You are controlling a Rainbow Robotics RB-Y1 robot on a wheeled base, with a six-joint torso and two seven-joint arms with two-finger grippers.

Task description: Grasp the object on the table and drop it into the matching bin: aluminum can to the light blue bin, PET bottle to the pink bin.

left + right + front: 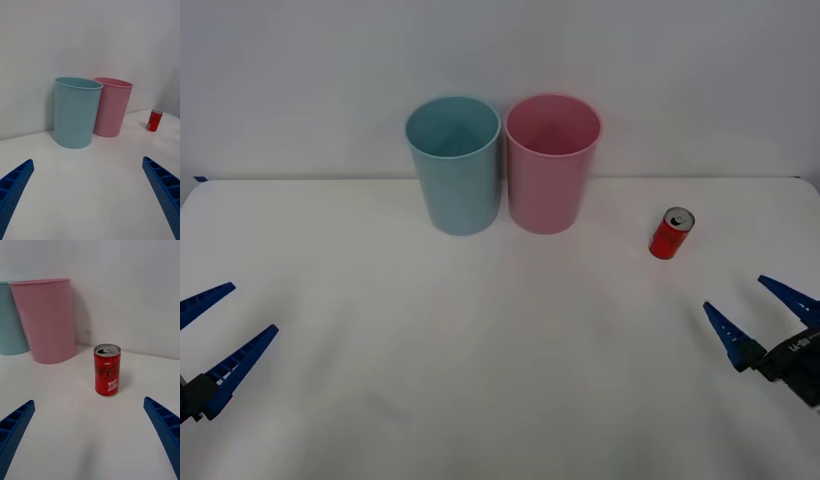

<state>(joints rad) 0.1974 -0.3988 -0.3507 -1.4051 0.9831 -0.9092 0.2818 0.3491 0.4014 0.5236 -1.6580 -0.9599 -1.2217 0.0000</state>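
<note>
Both grippers, left gripper [215, 335] and right gripper [758, 308], are hovering low with fingers spread, holding nothing. From the right wrist, the aluminum can [107, 370] is standing upright on the table [75, 435], right of the pink bin [47, 320]. From the left wrist, the light blue bin [76, 111] is sitting beside the pink one.

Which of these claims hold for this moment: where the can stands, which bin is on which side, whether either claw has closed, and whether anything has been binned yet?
1. The aluminum can stands upright on the table, off to the robot's right of both bins. True.
2. The pink bin stands on the robot's left of the light blue bin. False: the pink one is on the right.
3. The right claw is shut on the can. False: it is open, short of the can.
4. The left claw is open over the table's near left. True.
5. The can lies inside the light blue bin. False: it is on the table.
</note>
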